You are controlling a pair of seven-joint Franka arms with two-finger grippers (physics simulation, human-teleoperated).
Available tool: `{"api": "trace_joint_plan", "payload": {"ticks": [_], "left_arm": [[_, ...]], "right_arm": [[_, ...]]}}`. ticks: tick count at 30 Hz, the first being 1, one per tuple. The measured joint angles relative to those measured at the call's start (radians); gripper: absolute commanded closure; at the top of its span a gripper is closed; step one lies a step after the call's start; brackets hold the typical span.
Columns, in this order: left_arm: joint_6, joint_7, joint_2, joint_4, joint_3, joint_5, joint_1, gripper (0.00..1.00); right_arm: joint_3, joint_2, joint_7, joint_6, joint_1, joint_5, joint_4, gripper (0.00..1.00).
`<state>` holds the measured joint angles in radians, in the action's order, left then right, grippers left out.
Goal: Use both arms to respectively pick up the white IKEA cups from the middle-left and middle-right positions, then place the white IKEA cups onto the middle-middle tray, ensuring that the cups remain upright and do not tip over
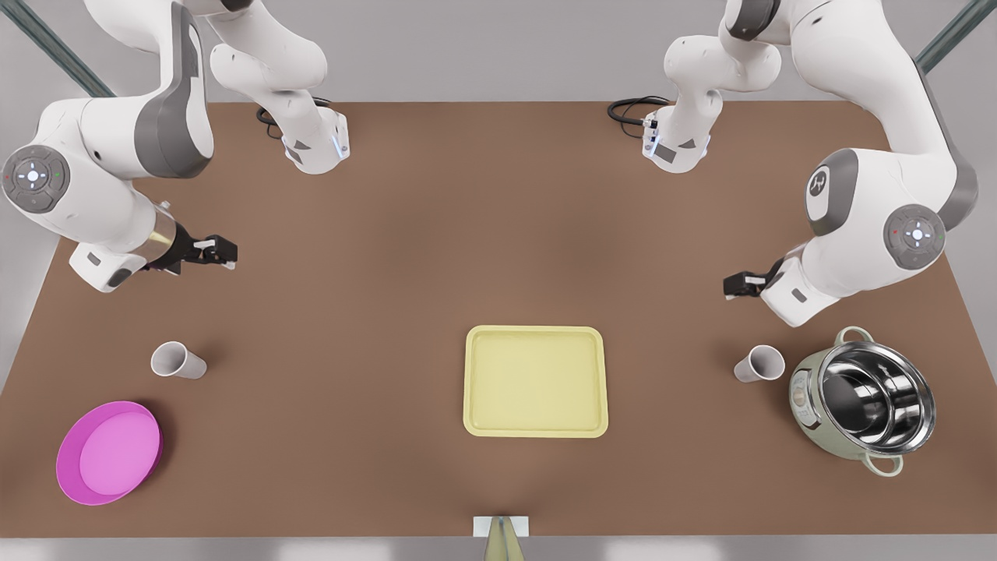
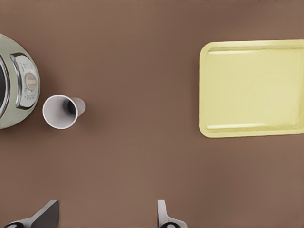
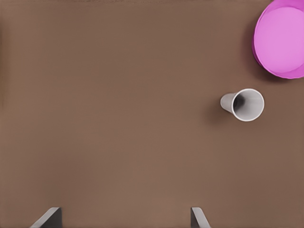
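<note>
Landmark: the pale yellow tray [image 1: 536,381] lies flat at the middle of the brown bench [image 1: 436,257], nothing on it.
Near row: a magenta-pink dish [image 1: 109,452] sits far to the tray's left in the front view; a steel pot [image 1: 864,409] sits far to its right.
Cups: one white cup [image 1: 177,361] stands upright just behind the dish, well apart from the tray; the other white cup [image 1: 759,364] stands upright just beside the pot.
Right claw: the right claw [image 1: 216,252] hangs above the bench behind the dish-side cup, fingers spread apart and holding nothing.
Left claw: the left claw [image 1: 740,285] hangs behind the pot-side cup, fingers likewise apart and holding nothing.
Step in hand: by my reading, the approach; neither cup is gripped yet.
Next move: each claw probably needs to centre over its cup, drop level, and close on the wall without nudging it over.
Left wrist view: shows the pot's control panel, facing the cup, and the tray's near edge.
Right wrist view: shows the cup's greyish inside next to the dish.
</note>
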<state>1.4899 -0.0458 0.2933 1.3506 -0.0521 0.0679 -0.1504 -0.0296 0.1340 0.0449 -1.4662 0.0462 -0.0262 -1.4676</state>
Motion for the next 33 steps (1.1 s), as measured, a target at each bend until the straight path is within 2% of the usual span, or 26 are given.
{"api": "trace_joint_plan", "payload": {"ticks": [3, 6, 8, 13, 18, 25, 33], "left_arm": [[0.014, 0.0, 0.016, -0.001, -0.032, 0.001, -0.003, 0.0], [0.062, 0.005, 0.126, 0.0, -0.068, -0.002, 0.078, 0.0], [0.112, 0.009, 0.194, 0.001, -0.073, -0.003, 0.125, 0.0], [0.293, 0.027, 0.305, 0.049, -0.068, 0.001, 0.141, 0.0], [0.422, 0.049, 0.317, 0.125, -0.063, -0.001, 0.109, 0.0], [0.513, 0.071, 0.327, 0.202, -0.063, 0.0, 0.106, 0.0], [0.545, 0.087, 0.381, 0.219, -0.063, 0.002, 0.106, 0.01]], "right_arm": [[0.0, 0.004, 0.001, -0.006, -0.001, 0.001, 0.002, 0.0], [0.004, 0.021, 0.003, -0.012, -0.007, -0.002, -0.002, 0.0], [0.005, 0.084, 0.014, -0.03, -0.053, -0.018, -0.009, 0.0], [0.006, 0.357, 0.07, -0.158, -0.318, -0.063, 0.066, 0.0], [0.004, 0.51, 0.14, -0.337, -0.409, -0.051, 0.077, 0.0], [0.005, 0.572, 0.221, -0.521, -0.439, -0.043, 0.068, 0.0], [0.003, 0.574, 0.279, -0.584, -0.451, -0.005, -0.002, 0.0]]}}
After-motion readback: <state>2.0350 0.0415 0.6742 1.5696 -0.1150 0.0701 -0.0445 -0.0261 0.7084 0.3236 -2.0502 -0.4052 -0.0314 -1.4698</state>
